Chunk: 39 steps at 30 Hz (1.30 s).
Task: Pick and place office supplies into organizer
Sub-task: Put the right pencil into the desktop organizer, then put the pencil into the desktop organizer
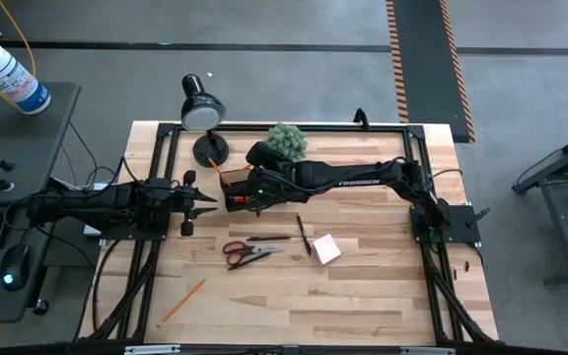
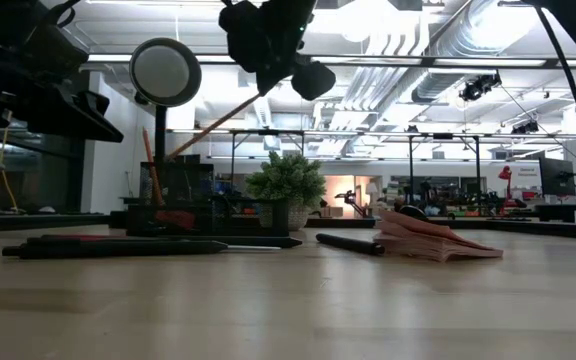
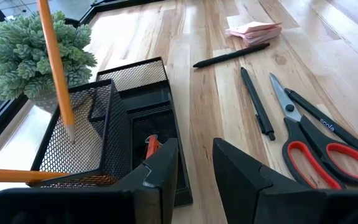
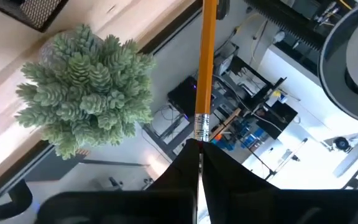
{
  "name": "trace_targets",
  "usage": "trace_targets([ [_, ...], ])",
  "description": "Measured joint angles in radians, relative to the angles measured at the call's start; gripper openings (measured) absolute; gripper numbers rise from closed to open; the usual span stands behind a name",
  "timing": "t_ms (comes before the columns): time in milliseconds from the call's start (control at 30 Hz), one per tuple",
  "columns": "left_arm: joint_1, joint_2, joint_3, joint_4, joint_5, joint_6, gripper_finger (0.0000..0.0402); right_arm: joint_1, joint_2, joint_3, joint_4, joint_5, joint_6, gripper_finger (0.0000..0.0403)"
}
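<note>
Above the black mesh organizer [image 3: 114, 134], a long orange pencil [image 4: 206, 68] is clenched in the right tool [image 4: 199, 155]; the left tool [image 3: 194, 165] is kept released beside it.

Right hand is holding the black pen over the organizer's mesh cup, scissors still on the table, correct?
Not the pen. The right hand is shut on an orange pencil, as the right wrist view shows. The black pen lies on the table by the scissors; the organizer part is right.
</note>
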Motion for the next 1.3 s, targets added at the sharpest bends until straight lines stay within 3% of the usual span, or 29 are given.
trace_targets([
  [500,0.0,0.0,0.0,0.001,0.0,0.0,0.009,-0.008,0.099,0.0,0.066,-0.002,-0.149,0.0],
  [767,0.0,0.0,0.0,0.0,0.0,0.006,0.009,-0.006,0.099,0.0,0.153,-0.06,-0.194,0.0005],
  [1167,0.0,0.0,0.0,0.001,0.0,0.008,0.009,-0.007,0.099,0.0,0.159,-0.065,-0.08,0.0135],
  [1300,0.0,0.0,0.0,0.001,0.0,0.008,0.009,-0.005,0.099,0.0,0.175,0.007,-0.041,0.0171],
])
